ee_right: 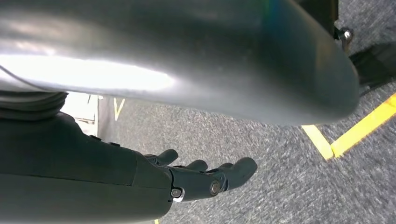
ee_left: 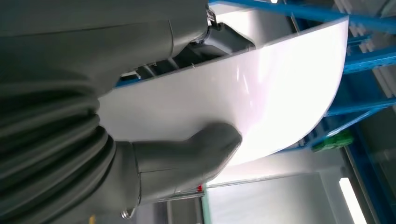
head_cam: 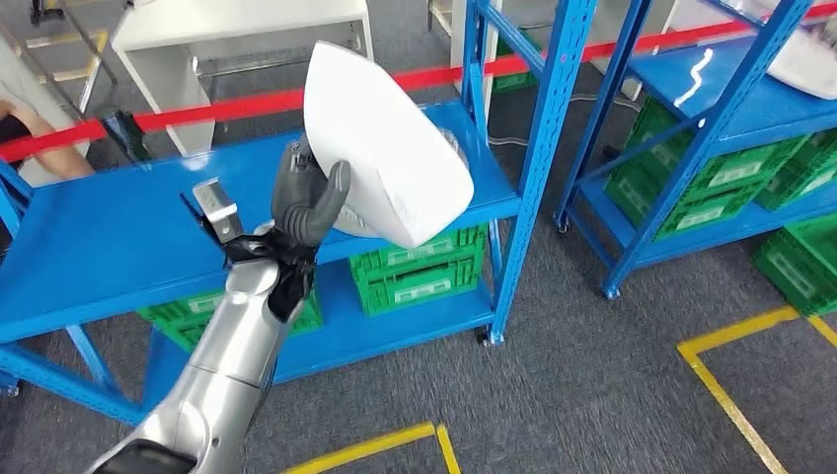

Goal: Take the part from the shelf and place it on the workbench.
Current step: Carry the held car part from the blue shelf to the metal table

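Fingers (head_cam: 296, 188) of my left hand (head_cam: 308, 202) are clamping the white part's (head_cam: 390, 148) edge, lifting it above the blue shelf (head_cam: 118, 237); it's probably light, stiff, slippery. My right hand (ee_right: 205, 175) is hanging loosely spread, holding nothing.

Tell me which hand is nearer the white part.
Left. The left hand grips the white part above the blue shelf. The right hand hangs over the grey floor, holding nothing.
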Robot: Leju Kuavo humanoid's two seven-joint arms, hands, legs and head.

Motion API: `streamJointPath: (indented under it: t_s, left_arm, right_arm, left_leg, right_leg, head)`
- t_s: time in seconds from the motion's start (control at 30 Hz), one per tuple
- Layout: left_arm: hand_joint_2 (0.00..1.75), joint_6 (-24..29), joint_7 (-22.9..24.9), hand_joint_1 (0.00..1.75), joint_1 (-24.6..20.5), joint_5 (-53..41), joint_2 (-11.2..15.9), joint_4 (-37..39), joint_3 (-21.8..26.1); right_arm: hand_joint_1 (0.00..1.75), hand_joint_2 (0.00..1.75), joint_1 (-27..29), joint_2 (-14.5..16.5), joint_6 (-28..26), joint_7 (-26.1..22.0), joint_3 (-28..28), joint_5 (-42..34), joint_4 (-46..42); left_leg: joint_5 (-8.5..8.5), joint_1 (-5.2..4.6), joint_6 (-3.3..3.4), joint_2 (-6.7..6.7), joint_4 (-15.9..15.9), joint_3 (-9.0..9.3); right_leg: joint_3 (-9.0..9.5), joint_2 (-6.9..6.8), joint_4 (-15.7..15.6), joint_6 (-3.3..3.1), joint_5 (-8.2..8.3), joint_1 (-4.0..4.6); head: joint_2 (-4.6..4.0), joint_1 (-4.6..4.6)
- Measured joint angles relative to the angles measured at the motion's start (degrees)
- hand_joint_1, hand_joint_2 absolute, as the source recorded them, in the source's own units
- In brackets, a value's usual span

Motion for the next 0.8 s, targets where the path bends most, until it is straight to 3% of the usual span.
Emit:
streamJointPath:
  t_s: [0.07, 0.1, 0.13, 0.17, 0.23, 0.27, 0.3, 0.33, 0.37, 0.43, 0.47, 0.5, 0.57, 0.63, 0.67, 0.73, 0.77, 0.8]
  left_arm:
    - [1.75, 0.2, 0.0, 1.75, 0.0, 0.1, 0.4, 0.0, 0.0]
    - [1.75, 0.3, 0.0, 1.75, 0.1, 0.1, 0.6, -0.1, 0.0]
    - [1.75, 0.4, 0.0, 1.75, 0.2, 0.2, 0.9, -0.2, 0.0]
    - [1.75, 0.6, 0.0, 1.75, 0.5, 0.3, 1.2, -0.5, 0.0]
    - [1.75, 1.2, 0.0, 1.75, 1.6, 0.7, 2.3, -1.4, 0.0]
    - [1.75, 1.5, 0.0, 1.75, 2.3, 0.8, 3.0, -1.9, 0.1]
    - [1.75, 1.7, 0.0, 1.75, 3.2, 0.9, 3.7, -2.5, 0.3]
    - [1.75, 1.9, 0.0, 1.75, 3.9, 0.9, 4.3, -3.1, 0.6]
    - [1.75, 2.1, 0.0, 1.75, 4.4, 0.9, 4.7, -3.7, 0.9]
    - [1.75, 2.2, 0.0, 1.75, 5.1, 1.0, 5.4, -5.2, 1.6]
    - [1.75, 2.1, 0.0, 1.75, 5.2, 1.2, 5.7, -5.8, 1.9]
    - [1.75, 2.0, 0.0, 1.75, 5.3, 1.3, 5.9, -6.2, 2.1]
    - [1.75, 1.5, 0.0, 1.75, 5.2, 1.5, 6.2, -6.4, 2.3]
    - [1.75, 1.3, 0.0, 1.75, 5.0, 1.4, 6.4, -6.1, 2.3]
    - [1.75, 1.3, 0.0, 1.75, 4.7, 1.3, 6.4, -5.8, 2.4]
    - [1.75, 1.3, 0.0, 1.75, 4.1, 1.0, 6.3, -5.0, 2.4]
    - [1.75, 1.3, 0.0, 1.75, 4.0, 1.0, 6.2, -4.6, 2.4]
    - [1.75, 1.3, 0.0, 1.75, 3.9, 1.0, 6.1, -4.3, 2.4]
  right_arm:
    - [0.0, 0.0, 0.0, 0.1, 0.4, 0.0, 0.0, 0.3, 0.0]
    - [0.0, 0.0, 0.0, 0.1, 0.5, 0.0, 0.0, 0.5, 0.0]
    - [0.0, 0.0, 0.0, 0.2, 0.6, 0.0, 0.1, 0.8, 0.0]
    - [0.0, 0.0, 0.0, 0.2, 0.6, 0.1, 0.1, 1.2, 0.0]
    - [0.0, 0.0, -0.2, 0.2, 0.7, 0.2, 0.3, 2.1, 0.0]
    - [0.0, 0.0, -0.3, 0.1, 0.7, 0.2, 0.5, 2.6, 0.0]
    - [0.0, 0.0, -0.5, 0.1, 0.7, 0.2, 0.7, 3.0, 0.0]
    - [0.0, 0.0, -0.8, 0.0, 0.7, 0.2, 1.0, 3.4, 0.0]
    - [0.0, 0.0, -1.1, 0.0, 0.7, 0.2, 1.3, 3.8, 0.0]
    - [0.0, 0.0, -1.9, -0.3, 0.7, 0.3, 1.8, 4.2, 0.0]
    - [0.0, 0.0, -2.3, -0.3, 0.6, 0.3, 2.0, 4.3, -0.1]
    - [0.0, 0.0, -2.6, -0.4, 0.5, 0.3, 2.1, 4.2, -0.1]
    - [0.0, 0.0, -2.8, -0.5, 0.3, 0.2, 2.1, 3.8, -0.1]
    - [0.0, 0.0, -2.9, -0.6, 0.0, 0.1, 2.2, 3.2, -0.1]
    - [0.0, 0.0, -2.8, -0.7, -0.1, 0.1, 2.2, 2.8, -0.1]
    - [0.0, 0.0, -2.5, -0.9, -0.3, 0.1, 2.1, 2.2, -0.1]
    - [0.0, 0.0, -2.2, -1.0, -0.4, 0.1, 2.0, 2.0, -0.1]
    - [0.0, 0.0, -2.0, -1.0, -0.4, 0.1, 1.9, 1.8, 0.0]
  left_leg:
    - [1.49, -0.08, 0.8, 0.05, -0.5, -0.55]
    - [2.42, 0.0, 1.19, 0.09, -0.8, -0.82]
    - [3.4, 0.15, 1.49, 0.14, -1.2, -1.24]
    - [4.3, 0.27, 1.71, 0.19, -1.4, -1.8]
    - [5.67, 0.19, 1.98, 0.33, -1.3, -3.47]
    - [6.29, 0.12, 2.0, 0.44, -1.1, -4.4]
    - [6.86, 0.07, 1.95, 0.54, -0.9, -5.38]
    - [7.37, 0.05, 1.86, 0.6, -0.6, -6.37]
    - [7.84, 0.05, 1.73, 0.61, -0.2, -7.38]
    - [8.61, 0.01, 1.31, 0.58, 0.7, -9.0]
    - [8.91, -0.02, 1.03, 0.56, 1.0, -9.4]
    - [9.25, -0.01, 0.72, 0.54, 1.2, -9.56]
    - [9.98, 0.07, 0.03, 0.43, 1.0, -9.69]
    - [8.3, 0.22, -0.71, 0.28, 2.0, -10.62]
    - [5.92, 0.36, -1.07, 0.23, 4.0, -11.5]
    - [0.3, 0.75, -1.67, 0.23, 10.8, -13.25]
    - [-1.31, 0.94, -1.92, 0.23, 14.1, -13.65]
    - [-1.5, 1.09, -2.1, 0.23, 16.1, -13.3]
  right_leg:
    - [0.08, -0.03, -0.9, 0.85, 1.1, -0.13]
    - [-0.12, -0.02, -0.8, 1.06, 0.58, -0.1]
    - [-0.61, 0.01, 0.3, 1.18, -1.07, -0.04]
    - [-1.39, 0.02, 2.8, 1.21, -3.79, -0.02]
    - [-3.15, 0.04, 10.2, 1.36, -9.42, 0.16]
    - [-3.47, 0.04, 13.4, 1.43, -10.74, 0.24]
    - [-3.03, 0.03, 15.0, 1.45, -10.78, 0.3]
    - [-1.54, 0.03, 14.5, 1.39, -9.87, 0.33]
    - [1.01, 0.02, 12.0, 1.26, -8.8, 0.35]
    - [6.86, 0.0, 4.7, 0.75, -8.9, 0.53]
    - [8.73, 0.03, 2.0, 0.43, -9.43, 0.68]
    - [9.56, 0.06, 0.7, 0.12, -9.95, 0.83]
    - [9.19, 0.04, 0.1, -0.5, -9.17, 0.86]
    - [8.21, -0.18, -0.3, -1.14, -7.81, 0.6]
    - [7.42, -0.29, -0.5, -1.37, -6.98, 0.43]
    - [5.67, -0.34, -0.5, -1.5, -5.47, 0.36]
    - [4.71, -0.34, -0.5, -1.44, -4.73, 0.32]
    - [3.78, -0.35, -0.5, -1.33, -4.01, 0.26]
  head:
    - [-0.01, -0.14]
    - [-0.01, -0.13]
    - [-0.01, -0.05]
    - [-0.01, 0.07]
    - [-0.01, 0.27]
    - [-0.01, 0.32]
    - [-0.01, 0.31]
    - [-0.01, 0.31]
    - [-0.01, 0.32]
    - [-0.01, 0.24]
    - [-0.01, 0.2]
    - [0.0, 0.15]
    - [-0.01, 0.14]
    - [-0.01, 0.04]
    - [-0.01, -0.05]
    - [-0.01, -0.25]
    - [-0.01, -0.27]
    - [-0.01, -0.27]
